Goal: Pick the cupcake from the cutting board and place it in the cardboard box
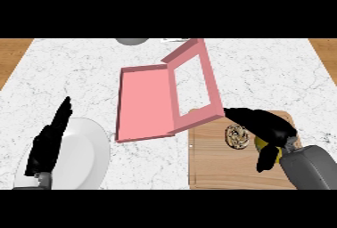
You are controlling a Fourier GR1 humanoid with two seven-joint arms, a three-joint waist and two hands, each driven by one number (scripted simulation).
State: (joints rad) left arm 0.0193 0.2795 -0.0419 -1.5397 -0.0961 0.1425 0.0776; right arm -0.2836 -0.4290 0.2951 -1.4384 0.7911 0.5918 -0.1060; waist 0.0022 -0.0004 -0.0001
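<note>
The cupcake (236,136) sits on the wooden cutting board (220,169) at the lower right, seen from above as a round brown and cream top. My right hand (263,127) lies just right of it, fingers stretched out over the board's far edge and thumb hanging down near a yellow thing (260,143) beside the cupcake; the fingers are not curled round the cupcake. The box (146,104) is pink, open, with its windowed lid (195,84) raised, left of and behind the board. My left hand (47,142) rests open at the lower left, fingers up.
A white plate (82,156) lies at the lower left, partly under my left hand. A grey round object (133,41) sits at the counter's far edge. The white marble counter (276,75) ends in wooden strips at both sides.
</note>
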